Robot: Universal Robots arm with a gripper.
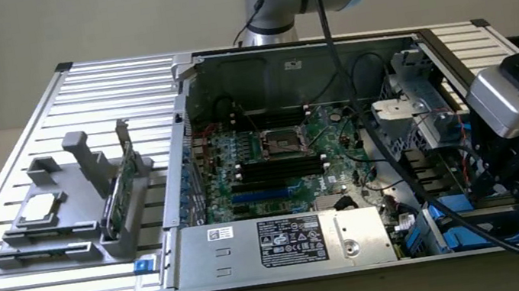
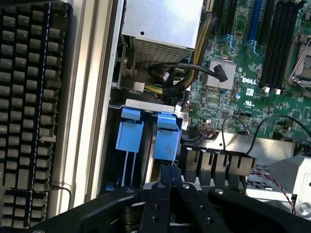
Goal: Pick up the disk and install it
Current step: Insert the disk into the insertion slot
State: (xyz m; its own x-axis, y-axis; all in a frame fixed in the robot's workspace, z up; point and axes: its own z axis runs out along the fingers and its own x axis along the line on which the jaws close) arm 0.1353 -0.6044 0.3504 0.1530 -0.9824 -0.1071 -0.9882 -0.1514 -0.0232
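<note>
Two blue carriers (image 2: 166, 137) in computer case (image 1: 299, 66) bay, end effector (image 2: 170, 171) closed beside them

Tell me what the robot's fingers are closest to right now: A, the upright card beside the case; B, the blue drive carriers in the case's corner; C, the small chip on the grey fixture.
B: in the wrist view the shut fingers sit right beside the blue drive carriers.
</note>
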